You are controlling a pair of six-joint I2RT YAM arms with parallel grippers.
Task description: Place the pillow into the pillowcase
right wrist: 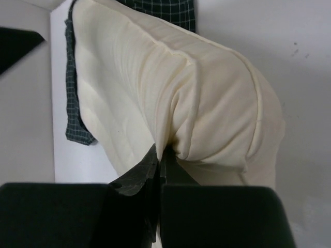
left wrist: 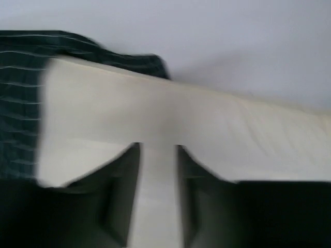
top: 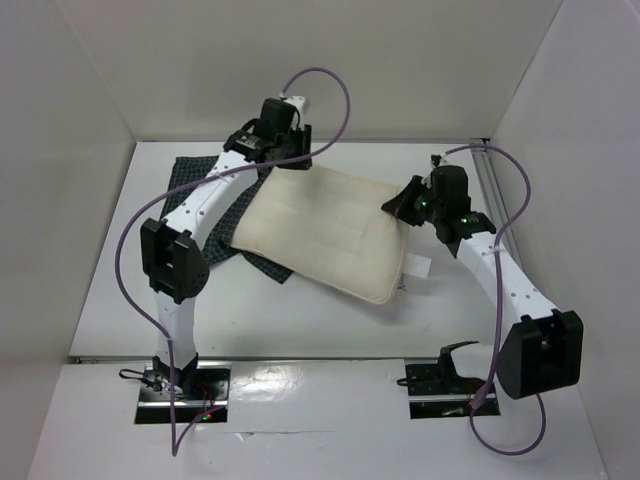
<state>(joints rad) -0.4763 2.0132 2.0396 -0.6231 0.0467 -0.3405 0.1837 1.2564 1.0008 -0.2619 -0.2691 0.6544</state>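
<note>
1. Top view: the pillow (top: 325,235) lies mid-table (top: 330,320) across the pillowcase (top: 262,264). Bare room lies near and right; walls close in at the far side.
2. Left wrist view, blurred: the left gripper (left wrist: 158,150) has its jaws slightly parted over the pillow. It should catch only the case hem.
3. Right wrist view: the right gripper (right wrist: 159,155) has its jaws closed, pinching the pillow's edge. Best to push low and leftward.
</note>
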